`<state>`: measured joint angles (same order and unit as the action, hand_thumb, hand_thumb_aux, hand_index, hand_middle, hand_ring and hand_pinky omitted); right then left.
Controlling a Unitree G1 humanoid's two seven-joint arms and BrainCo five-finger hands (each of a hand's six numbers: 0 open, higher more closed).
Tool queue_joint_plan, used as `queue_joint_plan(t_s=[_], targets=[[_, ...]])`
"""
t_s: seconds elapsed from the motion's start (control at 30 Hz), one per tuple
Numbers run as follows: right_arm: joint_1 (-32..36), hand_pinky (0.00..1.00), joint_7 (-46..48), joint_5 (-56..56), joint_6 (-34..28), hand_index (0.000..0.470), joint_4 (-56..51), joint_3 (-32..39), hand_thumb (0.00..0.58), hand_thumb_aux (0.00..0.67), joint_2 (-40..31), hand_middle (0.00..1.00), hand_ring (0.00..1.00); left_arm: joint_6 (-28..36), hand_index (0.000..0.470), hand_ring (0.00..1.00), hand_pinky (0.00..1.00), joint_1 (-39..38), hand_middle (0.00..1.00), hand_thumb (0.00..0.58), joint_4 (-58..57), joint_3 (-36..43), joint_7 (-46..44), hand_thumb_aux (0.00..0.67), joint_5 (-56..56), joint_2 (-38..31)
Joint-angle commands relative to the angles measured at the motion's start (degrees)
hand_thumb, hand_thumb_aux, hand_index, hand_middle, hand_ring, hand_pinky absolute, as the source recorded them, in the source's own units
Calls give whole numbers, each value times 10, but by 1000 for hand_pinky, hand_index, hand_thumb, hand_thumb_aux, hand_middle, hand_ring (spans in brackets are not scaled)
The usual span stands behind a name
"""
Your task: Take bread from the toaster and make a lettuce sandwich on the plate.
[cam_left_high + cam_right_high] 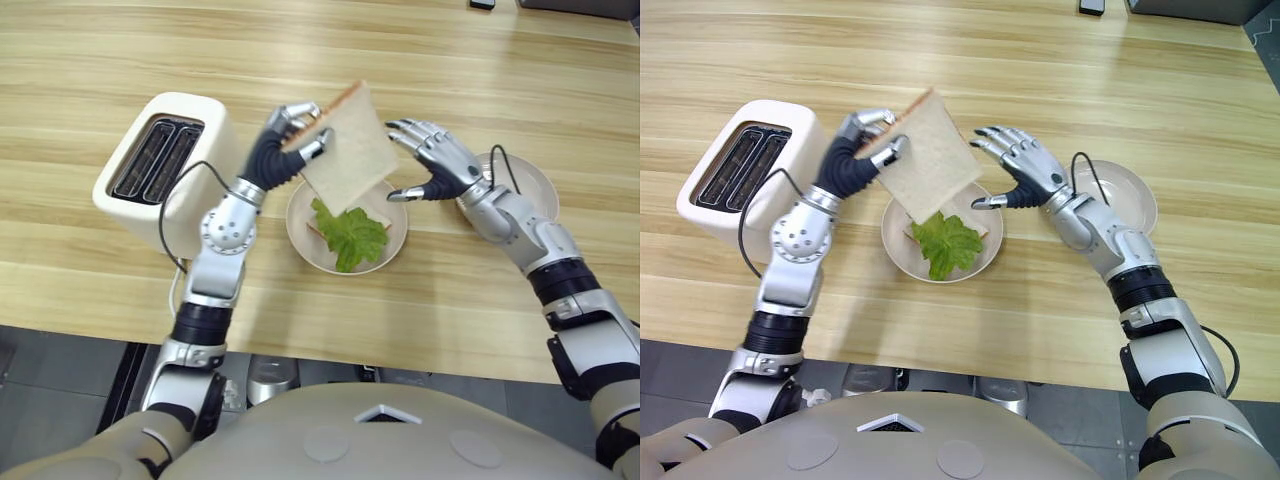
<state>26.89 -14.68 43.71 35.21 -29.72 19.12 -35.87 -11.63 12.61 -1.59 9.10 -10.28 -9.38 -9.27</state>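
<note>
Bread pinched between L hand fingers, prob. over plate.

My left hand is up, forearm raised, wrist cocked inward, fingers pinching the bread slice at its edge. My right hand hovers opposite, fingers spread, palm facing my left.

Wooden table: toaster, plate, dish

Held bread overhangs plate; toaster crowds its left.
</note>
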Motion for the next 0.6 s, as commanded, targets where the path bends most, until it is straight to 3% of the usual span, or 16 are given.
queue_joint_plan(t_s=[0.03, 0.27, 0.6], targets=[[-6, 0, -13, -13, -7, 0, -8, -27, 0, 0, -20, 0, 0, -2, 460, 1000, 1000, 18, 1000, 580, -91, -2, 3, 670, 9, 14], [-14, 0, -25, -21, -14, 0, -9, -53, 0, 0, -37, 0, 0, -18, 460, 1000, 1000, 41, 1000, 580, -230, -2, 37, 670, 4, 53], [-10, 0, -34, -15, -20, 0, -18, -48, 0, 0, -34, 0, 0, -19, 460, 1000, 1000, 11, 1000, 580, -275, 44, 41, 670, -21, 85]])
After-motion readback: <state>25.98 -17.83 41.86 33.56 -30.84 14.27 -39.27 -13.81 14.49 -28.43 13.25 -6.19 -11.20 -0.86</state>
